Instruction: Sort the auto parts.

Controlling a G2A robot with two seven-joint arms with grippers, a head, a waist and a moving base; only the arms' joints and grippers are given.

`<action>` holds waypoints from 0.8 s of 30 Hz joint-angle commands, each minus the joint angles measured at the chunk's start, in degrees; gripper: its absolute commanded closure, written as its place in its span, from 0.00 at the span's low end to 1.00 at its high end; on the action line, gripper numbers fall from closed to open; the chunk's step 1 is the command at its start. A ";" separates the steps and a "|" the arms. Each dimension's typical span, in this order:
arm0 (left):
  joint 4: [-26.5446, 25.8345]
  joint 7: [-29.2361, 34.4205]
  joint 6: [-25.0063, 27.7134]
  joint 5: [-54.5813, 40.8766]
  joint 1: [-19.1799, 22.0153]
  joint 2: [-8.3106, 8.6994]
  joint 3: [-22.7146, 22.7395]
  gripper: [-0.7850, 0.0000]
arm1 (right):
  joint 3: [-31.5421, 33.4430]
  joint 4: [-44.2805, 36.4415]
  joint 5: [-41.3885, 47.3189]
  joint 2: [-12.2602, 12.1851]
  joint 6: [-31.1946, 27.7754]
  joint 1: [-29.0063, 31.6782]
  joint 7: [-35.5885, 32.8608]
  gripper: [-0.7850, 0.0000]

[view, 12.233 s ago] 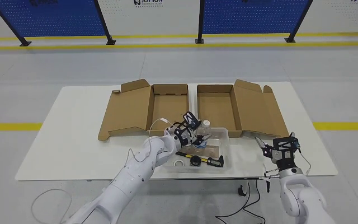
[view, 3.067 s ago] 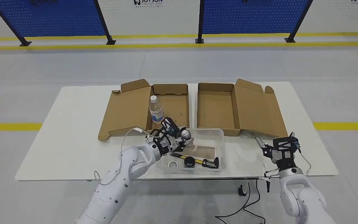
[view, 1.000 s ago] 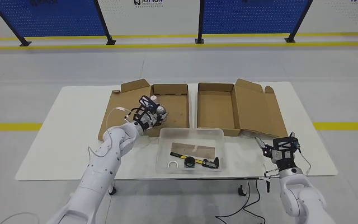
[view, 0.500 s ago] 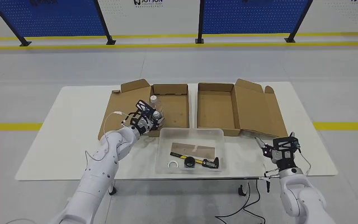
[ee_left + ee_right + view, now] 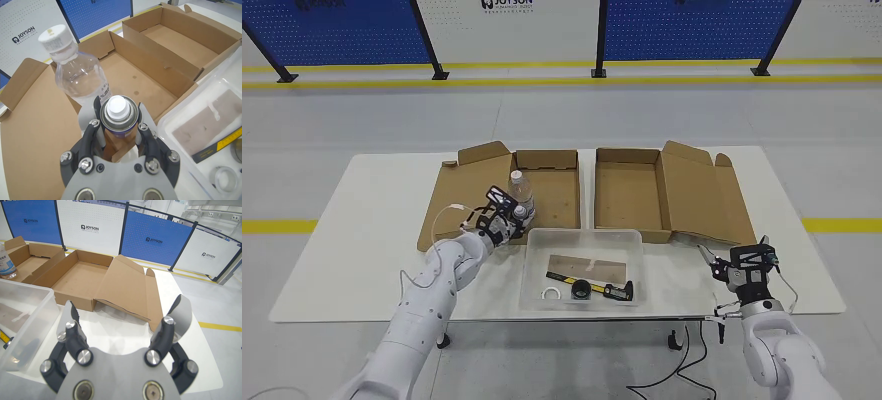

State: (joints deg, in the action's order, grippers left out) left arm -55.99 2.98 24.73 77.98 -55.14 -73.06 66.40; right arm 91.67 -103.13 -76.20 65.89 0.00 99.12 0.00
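We held a small blue metal spray can with a white nozzle (image 5: 116,106) pinched by its sides in the left tool (image 5: 119,109), its long axis upright over the near corner of the open brown cardboard box (image 5: 136,81). A clear plastic bottle with a white cap (image 5: 77,75) stood just beyond it, so we judged the release had to go straight down, short of the bottle. Our right tool (image 5: 126,303) sat spread, well apart across the bench (image 5: 352,250).
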 commanded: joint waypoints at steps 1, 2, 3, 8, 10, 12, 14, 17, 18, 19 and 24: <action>0.72 -0.19 -0.35 -0.09 0.27 -0.13 -0.35 1.00 | 0.00 0.00 0.00 0.00 0.00 0.00 0.00 0.00; 1.03 -0.33 -0.54 -0.01 0.42 -0.19 -0.54 1.00 | 0.00 0.00 0.00 0.00 0.00 0.00 0.00 0.00; 1.34 -0.54 -0.78 0.10 0.55 -0.25 -0.74 1.00 | 0.00 0.00 0.00 0.00 0.00 0.00 0.00 0.00; 2.88 -1.31 -1.46 0.07 1.15 -0.55 -1.52 0.81 | 0.00 0.00 0.00 0.00 0.00 0.00 0.00 0.00; 3.27 -1.42 -1.54 0.02 1.39 -0.63 -1.73 0.67 | 0.00 0.00 0.00 0.00 0.00 0.00 0.00 0.00; 3.60 -1.46 -1.71 -0.06 1.58 -0.70 -1.86 0.65 | 0.00 0.00 0.00 0.00 0.00 0.00 0.00 0.00; 3.87 -1.55 -1.89 -0.01 1.77 -0.74 -1.96 0.63 | 0.00 0.00 0.00 0.00 0.00 0.00 0.00 0.00; 4.28 -1.69 -1.87 -0.01 2.07 -0.76 -2.01 0.60 | 0.00 0.00 0.00 0.00 0.00 0.00 0.00 0.00; 4.44 -1.65 -1.91 -0.04 2.17 -0.77 -2.00 0.59 | 0.00 0.00 0.00 0.00 0.00 0.00 0.00 0.00; 4.53 -1.63 -1.95 0.04 2.27 -0.77 -2.03 0.58 | 0.00 0.00 0.00 0.00 0.00 0.00 0.00 0.00; 4.85 -1.73 -2.10 0.13 2.46 -0.80 -2.14 0.51 | 0.00 0.00 0.00 0.00 0.00 0.00 0.00 0.00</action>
State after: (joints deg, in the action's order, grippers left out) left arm -51.19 1.23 22.71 78.07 -52.69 -73.85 64.29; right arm 91.67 -103.13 -76.20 65.89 0.00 99.12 0.00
